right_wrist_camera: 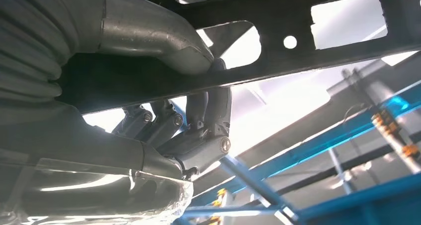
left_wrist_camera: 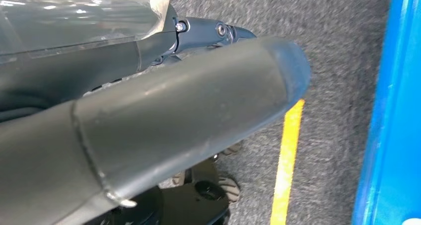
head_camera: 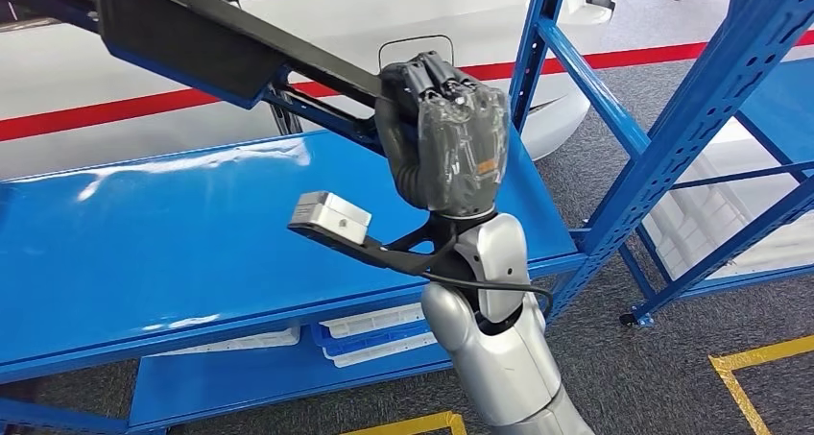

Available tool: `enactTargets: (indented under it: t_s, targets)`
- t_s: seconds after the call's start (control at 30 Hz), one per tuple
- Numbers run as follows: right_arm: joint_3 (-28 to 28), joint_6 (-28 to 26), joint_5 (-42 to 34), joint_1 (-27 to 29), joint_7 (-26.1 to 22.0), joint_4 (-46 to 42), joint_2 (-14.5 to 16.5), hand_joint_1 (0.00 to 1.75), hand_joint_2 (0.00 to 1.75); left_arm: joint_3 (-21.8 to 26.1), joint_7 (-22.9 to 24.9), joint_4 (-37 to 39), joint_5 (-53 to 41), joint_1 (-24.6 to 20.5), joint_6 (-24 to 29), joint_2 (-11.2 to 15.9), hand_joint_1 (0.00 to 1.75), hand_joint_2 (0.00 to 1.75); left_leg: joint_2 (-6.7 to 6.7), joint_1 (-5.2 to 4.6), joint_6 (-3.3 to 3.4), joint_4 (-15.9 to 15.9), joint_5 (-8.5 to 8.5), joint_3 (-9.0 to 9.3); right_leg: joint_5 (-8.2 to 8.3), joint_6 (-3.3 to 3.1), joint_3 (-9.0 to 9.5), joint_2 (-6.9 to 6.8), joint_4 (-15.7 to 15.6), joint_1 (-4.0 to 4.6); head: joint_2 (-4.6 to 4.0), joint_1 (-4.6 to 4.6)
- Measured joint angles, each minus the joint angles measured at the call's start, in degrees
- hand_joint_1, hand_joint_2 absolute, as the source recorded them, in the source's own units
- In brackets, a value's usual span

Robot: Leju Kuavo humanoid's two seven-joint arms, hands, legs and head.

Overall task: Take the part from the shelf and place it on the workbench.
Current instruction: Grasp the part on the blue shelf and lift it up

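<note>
From the head view, the right hand (head_camera: 446, 132) was raised above the blue shelf (head_camera: 144, 243), its fingers wrapped around a long black part (head_camera: 221, 36). The part ran as a bar from the hand up and away to the robot's left, its far end wider and hanging over the shelf's deck, so the grip sat at the near end and most of the length reached out beyond the hand. A white car stood behind the shelf, and a small grey camera box jutted from the wrist.

In the left wrist view, the left hand (left_wrist_camera: 149, 125) hung low over grey carpet with a yellow floor line (left_wrist_camera: 288, 170) beside it. I could not tell whether its fingers were curled or apart; nothing was visibly in them.

The right wrist view sat close behind the grip: dark fingers (right_wrist_camera: 198, 135) came up under the part's flat perforated strip and the thumb pressed on its other face, clamping it. I'd judge the right arm to be carrying alone, with that long overhang the thing to mind in swinging toward the bench.
</note>
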Motion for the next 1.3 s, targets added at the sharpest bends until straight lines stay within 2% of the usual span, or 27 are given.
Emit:
enactTargets:
  t_s: [0.13,0.3,0.37,0.83,0.93,1.07,1.13,1.2,1.27,1.3]
  targets:
    - [-2.22,-0.44,-4.26,1.26,-1.33,-2.12,-1.26,1.75,1.75,0.25,1.99,0.00,0.11,-0.05,-1.06,0.01,0.00,0.00,0.01,0.00,0.05,0.03,-0.03,-0.01,0.00,0.00,0.00,0.01,-0.01,-0.01,0.00,-0.01]
    - [-3.94,2.28,-17.30,1.46,-3.38,-2.25,-2.59,1.75,1.75,0.89,2.89,0.00,0.26,-0.13,-3.20,0.04,0.00,0.00,0.00,0.03,0.06,0.03,-0.03,-0.01,0.00,0.00,0.00,0.01,0.00,0.00,0.00,-0.01]
    - [-4.29,3.78,-20.02,1.44,-3.51,-2.25,-3.05,1.75,1.75,1.14,3.76,0.00,0.00,-0.18,-2.68,0.04,0.00,0.00,0.00,0.04,0.06,0.03,-0.03,-0.01,0.00,0.00,0.00,0.01,0.00,0.00,0.00,-0.01]
    - [-4.91,5.17,-21.62,1.39,-3.49,-2.23,-4.11,1.75,1.75,1.44,4.68,0.02,-0.12,-0.42,-2.24,0.04,0.00,0.00,0.00,0.02,0.09,0.08,-0.05,-0.04,0.01,0.01,0.00,0.00,-0.02,-0.06,0.00,-0.01]
    - [-4.93,8.41,-25.08,1.27,-3.14,-2.21,-4.18,1.75,1.75,1.50,5.54,0.02,-0.17,-0.48,-2.71,0.07,0.00,0.00,-0.01,-0.05,0.44,0.36,-0.22,-0.15,0.03,0.09,0.01,0.01,-0.05,-0.25,0.00,-0.02]
    - [-4.93,14.79,-34.49,0.28,-2.85,-1.70,-4.91,1.75,1.75,1.59,6.23,0.02,-0.17,-0.50,-4.26,0.30,0.00,0.00,-0.02,-0.08,1.01,0.78,-0.41,-0.37,0.09,0.40,0.01,0.01,-0.05,-0.30,0.00,-0.03]
    - [-4.93,16.72,-37.84,-0.63,-2.57,-1.16,-5.29,1.75,1.75,1.62,6.50,0.02,-0.16,-0.51,-4.58,0.43,0.00,0.00,-0.02,-0.19,1.42,0.94,-0.28,-0.48,0.31,0.84,0.04,-0.01,-0.15,-0.40,0.00,-0.03]
    - [-4.93,18.03,-40.47,-1.63,-2.15,-0.53,-5.64,1.75,1.75,1.64,6.79,0.02,-0.16,-0.55,-4.74,0.48,0.00,0.00,0.06,-0.18,2.00,0.15,0.67,-0.21,0.52,1.45,0.02,-0.06,-0.35,-0.32,0.00,-0.04]
    - [-4.92,18.64,-42.10,-2.79,-1.85,0.18,-6.25,1.75,1.75,1.65,7.03,0.02,-0.27,-0.64,-4.99,0.48,0.00,0.00,0.24,0.09,2.57,-1.09,1.88,0.11,-1.22,1.48,-1.00,-0.17,1.93,-0.17,0.00,0.11]
    - [-4.92,18.75,-42.56,-3.27,-1.75,0.55,-6.69,1.75,1.75,1.65,7.11,0.02,-0.39,-0.68,-5.14,0.48,0.00,0.00,0.33,0.25,2.64,-1.43,2.24,0.12,-3.01,1.25,-2.21,-0.23,4.96,-0.26,0.00,0.20]
